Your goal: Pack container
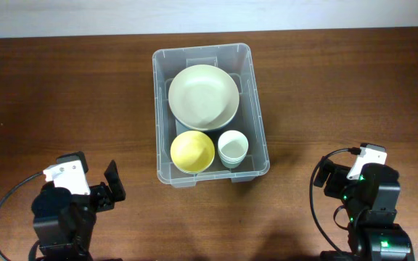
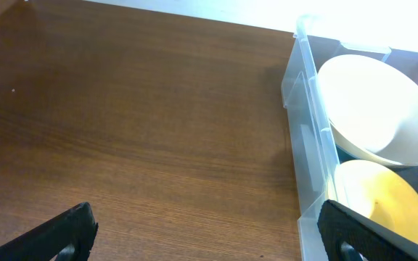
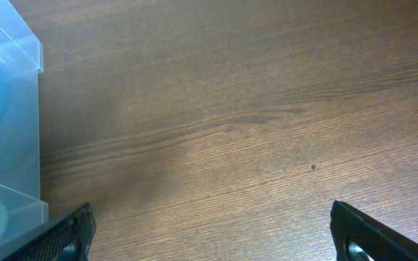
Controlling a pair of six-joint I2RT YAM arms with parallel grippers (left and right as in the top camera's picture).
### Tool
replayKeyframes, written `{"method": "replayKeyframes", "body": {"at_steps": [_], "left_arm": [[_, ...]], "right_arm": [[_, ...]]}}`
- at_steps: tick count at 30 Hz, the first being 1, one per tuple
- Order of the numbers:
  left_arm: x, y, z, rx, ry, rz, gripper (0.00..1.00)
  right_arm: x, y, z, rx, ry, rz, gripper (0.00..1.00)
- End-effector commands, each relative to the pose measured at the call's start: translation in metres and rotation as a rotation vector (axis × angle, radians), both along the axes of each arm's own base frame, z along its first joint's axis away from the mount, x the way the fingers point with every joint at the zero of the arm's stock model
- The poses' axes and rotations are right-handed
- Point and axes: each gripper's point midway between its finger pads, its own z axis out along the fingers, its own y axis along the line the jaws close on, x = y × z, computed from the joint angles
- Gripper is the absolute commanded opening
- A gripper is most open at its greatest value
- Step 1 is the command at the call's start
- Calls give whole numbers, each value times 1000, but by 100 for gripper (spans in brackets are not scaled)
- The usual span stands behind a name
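The clear plastic container (image 1: pixel 256 94) stands at the table's centre. Inside it lie a large pale green bowl (image 1: pixel 203 96), a small yellow bowl (image 1: pixel 192 151) and a small white cup (image 1: pixel 232 148). My left gripper (image 1: pixel 107 190) is open and empty at the front left, apart from the container. In the left wrist view its fingers (image 2: pixel 209 235) frame bare wood, with the container's wall (image 2: pixel 310 145), the pale bowl (image 2: pixel 372 109) and the yellow bowl (image 2: pixel 383 203) at right. My right gripper (image 1: pixel 325 176) is open and empty at the front right. The right wrist view shows its open fingers (image 3: pixel 212 235) and a container corner (image 3: pixel 9 123).
The brown wooden table (image 1: pixel 64 101) spreads to both sides of the container. A pale wall strip runs along the table's far edge (image 1: pixel 209 14). Cables hang by both arm bases at the front.
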Motion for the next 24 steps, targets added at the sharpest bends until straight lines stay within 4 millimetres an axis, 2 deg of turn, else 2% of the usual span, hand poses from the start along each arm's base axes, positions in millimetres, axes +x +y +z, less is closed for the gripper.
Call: {"method": "replayKeyframes", "body": {"at_steps": [1,6,9,12,16,21,24], "left_arm": [[-1,2,-2,-6,2,17,99],[-1,2,-2,-6,2,17,100],[-1,2,-2,-6,2,17,99],[-1,2,-2,-5,2,17,99],[-1,2,-2,-6,2,17,99],[-1,2,-2,-6,2,17,99],[-1,2,-2,-6,1,17,99]], "right_arm": [[0,-1,-8,12,24,-12,99],[1,0,-12,13,44,-7,99],[-4,2,-7,15,23,-1,99],[-11,16,-1,11,-35,63,99],[-19,32,-11,12,-112,143,99],[-17,47,-21,13,-252,234,99],[-14,55,-20,-15,-316,300,99]]}}
